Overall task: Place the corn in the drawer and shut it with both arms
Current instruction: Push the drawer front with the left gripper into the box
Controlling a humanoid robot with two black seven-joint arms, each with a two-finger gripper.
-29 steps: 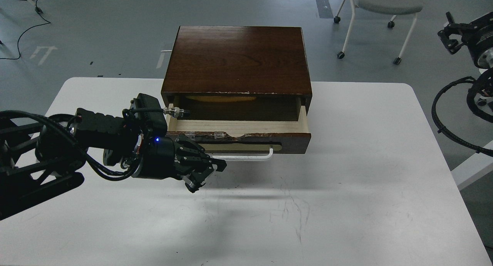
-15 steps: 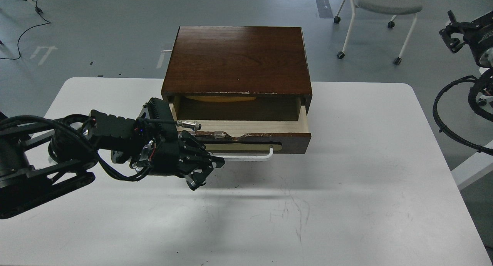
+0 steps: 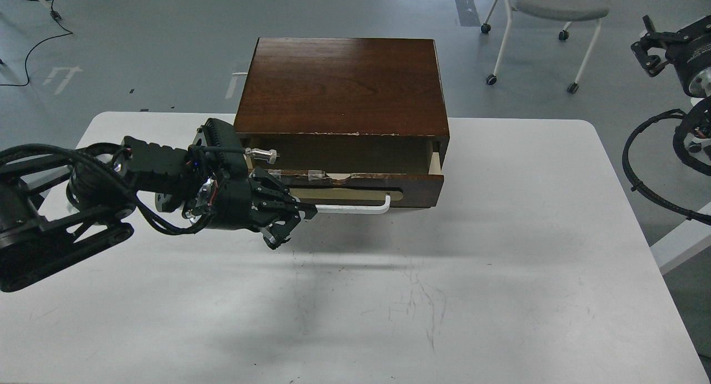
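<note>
Drawer (image 3: pixel 355 185) of brown cabinet (image 3: pixel 341 86), at the table's (image 3: pixel 500 295) far edge, stands open a narrow gap. Corn not visible; inside the gap is dark. Left gripper (image 3: pixel 289 227) sits at the left end of the white handle (image 3: pixel 355 209); grip state cannot be told. Right gripper (image 3: pixel 649 59) hangs off the far right corner, state unclear.

Single head view, high, looking forward and down, table (image 3: pixel 500 295) close, floor beyond
</note>
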